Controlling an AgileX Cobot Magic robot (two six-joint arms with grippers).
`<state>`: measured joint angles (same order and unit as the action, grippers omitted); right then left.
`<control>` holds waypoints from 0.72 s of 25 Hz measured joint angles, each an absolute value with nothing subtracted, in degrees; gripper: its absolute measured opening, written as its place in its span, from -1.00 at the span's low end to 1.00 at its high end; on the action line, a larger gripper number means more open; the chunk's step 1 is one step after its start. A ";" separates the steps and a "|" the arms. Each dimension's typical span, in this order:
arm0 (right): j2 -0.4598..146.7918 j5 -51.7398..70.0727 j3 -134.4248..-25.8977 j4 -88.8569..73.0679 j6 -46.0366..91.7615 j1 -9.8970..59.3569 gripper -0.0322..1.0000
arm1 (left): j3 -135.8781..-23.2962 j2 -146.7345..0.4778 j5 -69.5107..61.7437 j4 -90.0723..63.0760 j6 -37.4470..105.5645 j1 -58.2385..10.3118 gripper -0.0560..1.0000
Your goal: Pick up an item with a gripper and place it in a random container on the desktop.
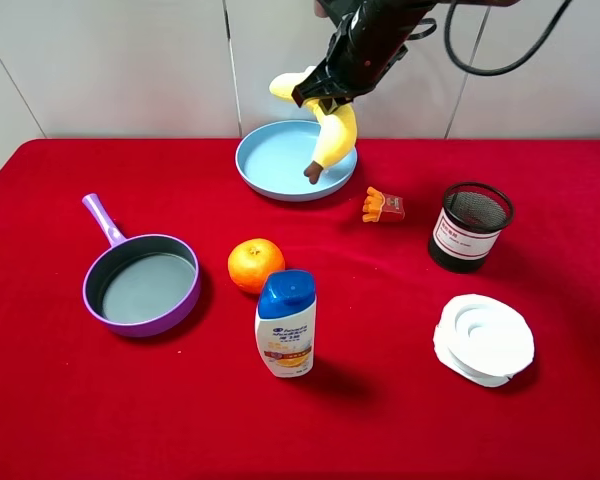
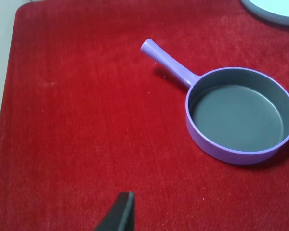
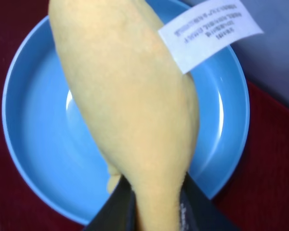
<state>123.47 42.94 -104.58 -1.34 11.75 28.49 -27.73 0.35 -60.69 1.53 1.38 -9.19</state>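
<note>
My right gripper point(image 1: 323, 97) is shut on the pale-yellow toy banana point(image 1: 334, 130) and holds it in the air over the light-blue plate point(image 1: 270, 160) at the back of the red desktop point(image 1: 70, 400). The banana hangs tilted, its brown tip low over the plate's right part. In the right wrist view the banana point(image 3: 130, 106), with a white tag, fills the middle, black fingers point(image 3: 118, 209) grip its near end, and the plate point(image 3: 33, 144) lies beneath. In the left wrist view only one black fingertip point(image 2: 121, 211) of the left gripper shows, above bare cloth.
A purple frying pan point(image 1: 142, 284) sits at the left, also in the left wrist view point(image 2: 241, 115). An orange point(image 1: 256, 265) and a shampoo bottle point(image 1: 286, 323) stand mid-table. A small fries toy point(image 1: 383, 205), a black mesh cup point(image 1: 469, 226) and a white roll point(image 1: 483, 338) lie right.
</note>
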 joint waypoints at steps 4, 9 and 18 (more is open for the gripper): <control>126.93 43.06 -108.90 -2.68 12.45 27.99 -0.76 | -27.73 0.35 -60.69 1.53 1.38 -9.19 0.99; 131.26 43.11 -113.28 -4.00 12.98 27.99 -0.76 | -27.73 0.35 -60.69 1.53 1.38 -9.19 0.99; 137.10 40.90 -117.97 -6.42 15.46 27.93 -0.76 | -27.73 0.35 -60.69 1.53 1.38 -9.19 0.99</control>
<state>137.10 40.90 -117.97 -6.42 15.46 27.93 -27.73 0.35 -60.69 1.53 1.38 -9.19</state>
